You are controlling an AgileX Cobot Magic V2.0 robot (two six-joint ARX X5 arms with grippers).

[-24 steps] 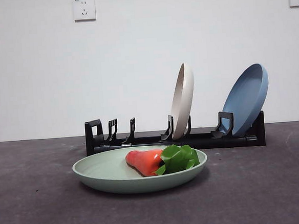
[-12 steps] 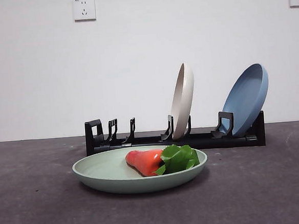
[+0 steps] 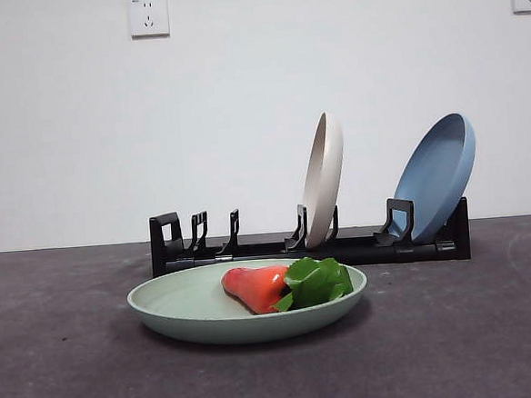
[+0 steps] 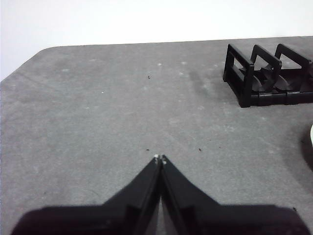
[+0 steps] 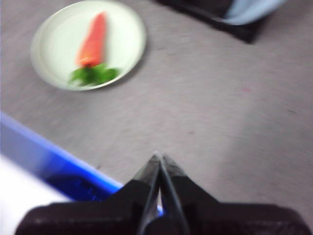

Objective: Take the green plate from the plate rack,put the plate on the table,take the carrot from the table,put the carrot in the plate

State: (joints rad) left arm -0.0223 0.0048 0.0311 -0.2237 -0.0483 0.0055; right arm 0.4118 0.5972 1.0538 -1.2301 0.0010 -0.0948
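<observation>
The green plate (image 3: 191, 309) lies flat on the table (image 3: 58, 359) in front of the plate rack (image 3: 251, 250). The carrot (image 3: 262, 286) lies in the plate, its green leaves toward the right. The right wrist view shows the plate (image 5: 122, 34) with the carrot (image 5: 93, 41) in it from above, far from my right gripper (image 5: 159, 157), which is shut and empty over the table near its edge. My left gripper (image 4: 160, 159) is shut and empty above bare table, well away from the rack's end (image 4: 254, 78). Neither gripper shows in the front view.
A cream-white plate (image 3: 325, 177) and a blue plate (image 3: 441, 173) stand upright in the rack's right half. A blue strip (image 5: 54, 156) runs along the table's edge near my right gripper.
Plate, carrot and rack stand as before; the whole picture has shifted very slightly.
</observation>
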